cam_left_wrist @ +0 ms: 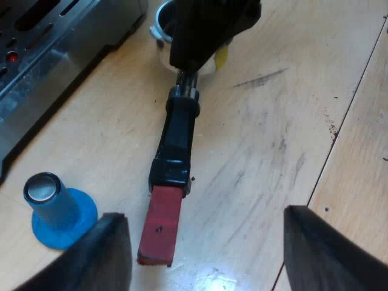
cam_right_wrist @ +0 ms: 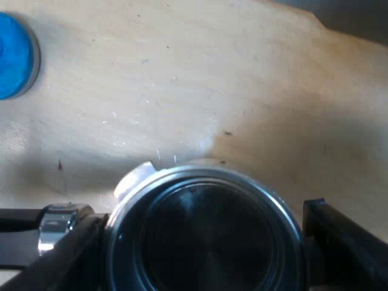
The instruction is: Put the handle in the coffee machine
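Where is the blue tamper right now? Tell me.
In the left wrist view the blue tamper stands on the wooden table, between the espresso machine and the red end of the metal holder, touching neither.

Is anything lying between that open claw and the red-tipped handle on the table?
Nothing visible. Bare wooden table lies between the open left gripper and the handle. The blue tamper stands apart beside it, near the coffee machine.
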{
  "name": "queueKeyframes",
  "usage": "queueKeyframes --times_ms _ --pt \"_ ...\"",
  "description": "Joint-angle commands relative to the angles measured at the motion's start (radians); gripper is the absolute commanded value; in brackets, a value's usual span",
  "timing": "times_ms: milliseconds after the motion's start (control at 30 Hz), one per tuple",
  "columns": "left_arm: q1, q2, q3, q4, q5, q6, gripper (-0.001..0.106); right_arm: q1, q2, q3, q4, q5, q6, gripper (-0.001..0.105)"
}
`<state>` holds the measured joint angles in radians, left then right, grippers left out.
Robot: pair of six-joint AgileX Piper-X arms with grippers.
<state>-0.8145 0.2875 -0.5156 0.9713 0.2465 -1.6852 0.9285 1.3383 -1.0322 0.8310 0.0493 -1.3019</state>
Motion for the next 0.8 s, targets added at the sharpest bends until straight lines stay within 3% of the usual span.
queueKeyframes --times_ms 33,133,500,800 --pt "-0.003 0.0 -0.002 -0.003 0.025 0.068 0.068 -0.004 -0.038 -0.006 0.037 -0.009 0.033 0.0" --pt "-0.003 0.0 -0.002 -0.004 0.034 0.084 0.074 -0.004 -0.053 -0.012 0.06 -0.009 0.051 0.0" --pt "-0.003 0.0 -0.002 -0.013 0.049 0.15 0.074 -0.004 -0.125 -0.054 0.111 -0.021 0.051 0.0" --pt "-0.003 0.048 0.021 -0.124 0.07 0.158 0.074 0.009 -0.125 -0.062 0.147 -0.07 0.051 0.0"
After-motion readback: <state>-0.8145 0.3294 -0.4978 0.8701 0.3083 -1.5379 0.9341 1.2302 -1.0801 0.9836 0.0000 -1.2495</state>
